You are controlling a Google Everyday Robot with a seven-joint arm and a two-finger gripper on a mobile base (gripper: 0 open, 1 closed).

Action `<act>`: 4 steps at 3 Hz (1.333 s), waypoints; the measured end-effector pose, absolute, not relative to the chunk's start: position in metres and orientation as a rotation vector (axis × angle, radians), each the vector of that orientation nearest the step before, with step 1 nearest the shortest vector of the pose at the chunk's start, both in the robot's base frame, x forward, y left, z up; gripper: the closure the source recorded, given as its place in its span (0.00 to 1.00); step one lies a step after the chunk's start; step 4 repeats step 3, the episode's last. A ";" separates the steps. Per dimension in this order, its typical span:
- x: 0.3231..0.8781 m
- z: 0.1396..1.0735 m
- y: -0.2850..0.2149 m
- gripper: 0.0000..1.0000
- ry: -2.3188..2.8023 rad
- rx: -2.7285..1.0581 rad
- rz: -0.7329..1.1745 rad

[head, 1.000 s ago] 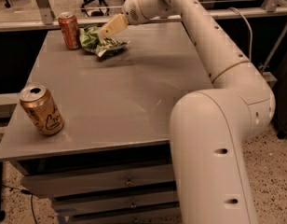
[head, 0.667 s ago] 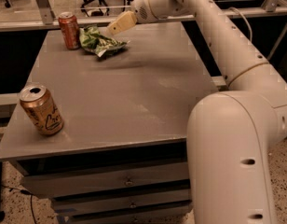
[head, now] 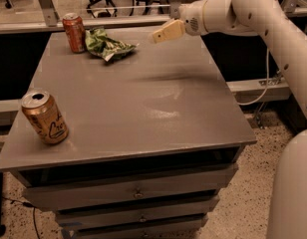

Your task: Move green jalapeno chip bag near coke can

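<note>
The gripper [head: 164, 32] hangs above the far edge of the worktop [head: 143, 98], at the end of the white arm [head: 228, 11] that reaches in from the picture's right. From this side angle I cannot tell whether the jaws are wide or narrow. Nothing shows in their grip.

The green jalapeno chip bag [head: 107, 45] lies crumpled on the worktop, below the jaws and off toward the picture's left, clearly apart from them. Farther out on that same side stands the coke can [head: 74, 32], upright, with the bag just beside it. Whether the 2 actually touch cannot be made out. A second can, the golden-tan can [head: 44, 116], stands well away from the jaws at the near left corner and has no part in this.

Judged from how things lie, the main work looks done: the bag rests next to the right can and sits on the worktop under its own weight, free of the jaws. Nothing obvious is left beyond the arm clearing off. Only if a closer placement were wanted would 1 small nudge toward the can remain.
</note>
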State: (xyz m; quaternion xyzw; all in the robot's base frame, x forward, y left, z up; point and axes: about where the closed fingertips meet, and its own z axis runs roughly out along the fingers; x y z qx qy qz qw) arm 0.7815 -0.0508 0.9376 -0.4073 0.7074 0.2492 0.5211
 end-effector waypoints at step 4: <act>0.766 0.985 -0.069 0.00 1.644 -1.050 0.442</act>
